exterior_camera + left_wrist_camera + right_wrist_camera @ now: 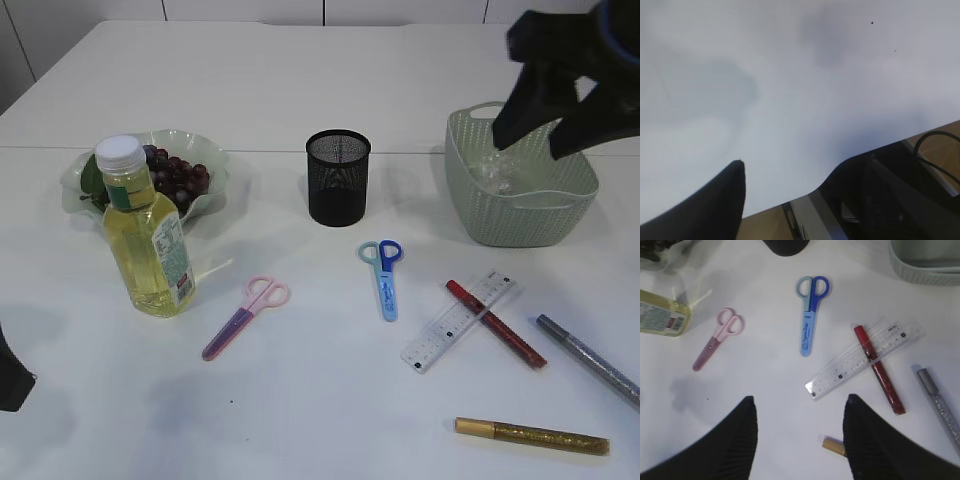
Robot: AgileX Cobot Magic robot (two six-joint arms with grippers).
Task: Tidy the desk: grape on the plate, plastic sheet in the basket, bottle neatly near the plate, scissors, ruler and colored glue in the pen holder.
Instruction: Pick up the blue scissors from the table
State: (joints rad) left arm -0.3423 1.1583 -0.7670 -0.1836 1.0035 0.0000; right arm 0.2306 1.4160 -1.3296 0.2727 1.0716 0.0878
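Purple grapes (178,176) lie on the green plate (75,185) at the back left. The bottle (146,235) of yellow liquid stands upright just in front of the plate. The clear plastic sheet (497,172) lies inside the green basket (520,225). My right gripper (530,145) hangs open and empty above the basket. Its wrist view shows the open jaws (799,405) over the table. Pink scissors (247,316), blue scissors (384,275), the clear ruler (459,320) and red (495,323), silver (588,358) and gold (532,436) glue pens lie on the table. The black mesh pen holder (338,178) stands mid-table. My left gripper (785,175) is open over bare table.
The red glue pen crosses the ruler. In the right wrist view the gold pen's end (832,445) shows beside the right finger. The left arm (12,380) sits at the table's front left edge.
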